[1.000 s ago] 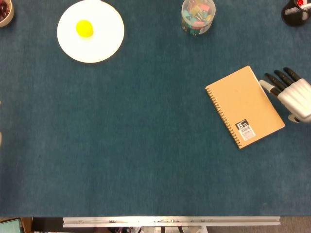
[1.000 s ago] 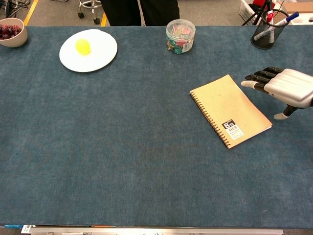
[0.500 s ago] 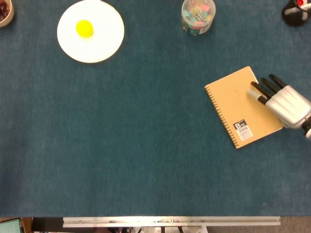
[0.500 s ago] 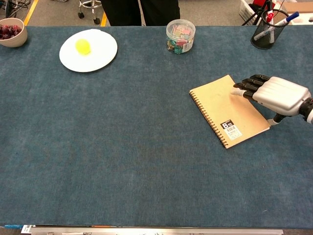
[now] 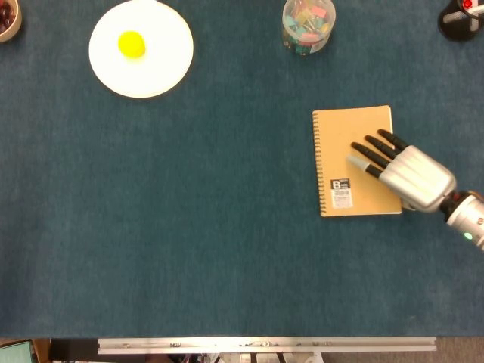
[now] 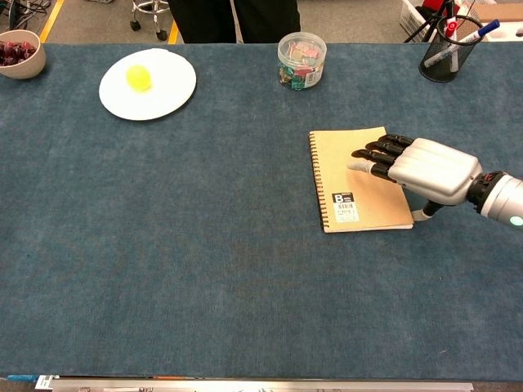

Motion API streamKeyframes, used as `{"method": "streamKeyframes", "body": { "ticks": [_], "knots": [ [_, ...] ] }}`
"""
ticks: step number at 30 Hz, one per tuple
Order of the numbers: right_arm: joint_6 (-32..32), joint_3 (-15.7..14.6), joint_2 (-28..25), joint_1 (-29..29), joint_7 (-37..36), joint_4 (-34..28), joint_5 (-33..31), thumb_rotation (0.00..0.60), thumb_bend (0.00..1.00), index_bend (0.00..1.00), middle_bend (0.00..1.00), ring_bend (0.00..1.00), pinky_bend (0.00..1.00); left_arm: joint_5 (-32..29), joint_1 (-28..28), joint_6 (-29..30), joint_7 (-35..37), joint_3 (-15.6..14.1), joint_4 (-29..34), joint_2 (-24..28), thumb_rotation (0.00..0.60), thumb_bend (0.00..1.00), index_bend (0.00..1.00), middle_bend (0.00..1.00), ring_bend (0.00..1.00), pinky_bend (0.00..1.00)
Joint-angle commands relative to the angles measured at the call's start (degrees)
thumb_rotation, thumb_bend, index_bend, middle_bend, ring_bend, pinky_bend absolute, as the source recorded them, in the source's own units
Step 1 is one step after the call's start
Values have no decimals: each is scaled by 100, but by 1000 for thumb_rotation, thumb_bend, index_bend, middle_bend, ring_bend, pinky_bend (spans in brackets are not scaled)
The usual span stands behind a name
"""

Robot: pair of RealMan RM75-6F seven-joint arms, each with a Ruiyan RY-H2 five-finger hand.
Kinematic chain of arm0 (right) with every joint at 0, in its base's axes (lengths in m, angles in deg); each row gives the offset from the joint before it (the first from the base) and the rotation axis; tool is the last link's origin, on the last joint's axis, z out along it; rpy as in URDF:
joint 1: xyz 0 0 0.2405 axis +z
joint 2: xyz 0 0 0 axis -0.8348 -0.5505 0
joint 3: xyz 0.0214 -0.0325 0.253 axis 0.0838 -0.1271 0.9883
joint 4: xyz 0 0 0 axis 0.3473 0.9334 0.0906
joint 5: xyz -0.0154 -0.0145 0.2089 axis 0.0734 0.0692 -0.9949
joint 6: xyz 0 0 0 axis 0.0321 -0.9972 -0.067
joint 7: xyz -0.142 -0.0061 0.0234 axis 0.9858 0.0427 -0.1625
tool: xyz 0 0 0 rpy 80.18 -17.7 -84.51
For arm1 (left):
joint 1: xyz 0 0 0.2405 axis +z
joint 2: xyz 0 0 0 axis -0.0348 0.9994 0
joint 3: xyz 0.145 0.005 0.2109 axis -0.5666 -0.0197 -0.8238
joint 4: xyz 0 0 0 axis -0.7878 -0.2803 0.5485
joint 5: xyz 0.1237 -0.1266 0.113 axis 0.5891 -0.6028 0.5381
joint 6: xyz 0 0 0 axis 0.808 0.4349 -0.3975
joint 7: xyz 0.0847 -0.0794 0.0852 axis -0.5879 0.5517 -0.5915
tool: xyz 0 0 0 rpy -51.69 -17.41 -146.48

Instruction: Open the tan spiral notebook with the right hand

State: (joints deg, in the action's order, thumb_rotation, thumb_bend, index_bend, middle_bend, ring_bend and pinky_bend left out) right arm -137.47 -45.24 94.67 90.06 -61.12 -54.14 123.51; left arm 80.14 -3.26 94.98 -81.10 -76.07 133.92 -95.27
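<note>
Tan spiral notebook (image 5: pixel 354 159): one black-and-white sticker (image 5: pixel 342 192) on the closed cover, near the spiral-bound edge, bearing a large "B"; smaller print and barcode below it are illegible. No other readable text.

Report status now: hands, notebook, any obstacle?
Right hand over notebook, fingers spread. Notebook closed, flat. Left hand not in view. No obstacle nearby.
</note>
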Motion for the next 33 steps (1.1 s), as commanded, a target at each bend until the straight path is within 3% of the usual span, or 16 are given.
{"method": "streamKeyframes", "body": {
  "ticks": [1,13,21,25,33],
  "knots": [
    [26,30,56,55,0,-119,27,600,0,0,49,0,83,-6,16,21,18,0,-6,13,600,398,202,137,142,180],
    [-42,21,-42,152,-195,-605,117,600,0,6,76,0,83,5,8,1,10,1,-7,11,600,398,202,137,142,180],
    [-200,4,-331,102,-387,-380,97,600,13,191,165,20,83,33,-18,-36,-27,-4,7,-25,600,398,202,137,142,181],
    [-194,53,-219,89,-471,-158,34,600,70,271,191,34,83,59,-23,-31,-40,-8,21,-29,600,398,202,137,142,181],
    [-201,129,131,169,-592,282,69,600,78,346,217,54,83,35,19,25,-30,-9,50,24,600,398,202,137,142,181]
  ]
}}
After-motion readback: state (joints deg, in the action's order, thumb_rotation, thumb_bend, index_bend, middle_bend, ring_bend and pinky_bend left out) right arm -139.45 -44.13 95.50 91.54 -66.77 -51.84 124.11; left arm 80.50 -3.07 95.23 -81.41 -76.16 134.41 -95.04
